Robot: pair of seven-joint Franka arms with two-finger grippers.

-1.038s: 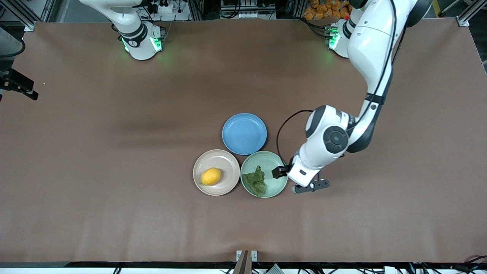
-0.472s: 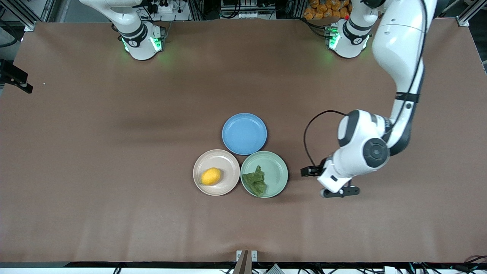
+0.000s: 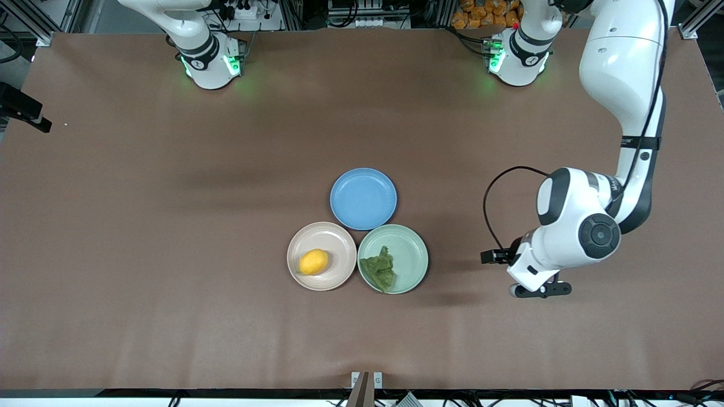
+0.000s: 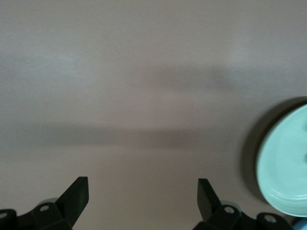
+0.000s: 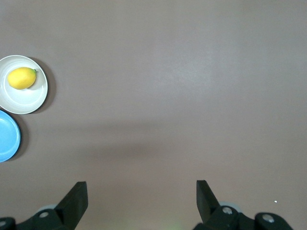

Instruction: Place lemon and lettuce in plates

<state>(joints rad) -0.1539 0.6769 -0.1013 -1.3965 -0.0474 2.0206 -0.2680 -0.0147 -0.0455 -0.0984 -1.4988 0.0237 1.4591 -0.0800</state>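
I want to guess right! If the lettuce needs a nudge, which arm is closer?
Left. Its open tool hangs over bare table beside the mint green plate holding the wrinkly dark green lettuce; the right arm waits.

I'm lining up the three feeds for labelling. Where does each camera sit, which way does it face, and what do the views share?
Front view: high, facing both bases; shows left gripper, lettuce.
Left wrist view: looks down past open left gripper at bare table, green plate edge.
Right wrist view: down past open right gripper.
Shared with front: lemon on beige plate, blue plate.
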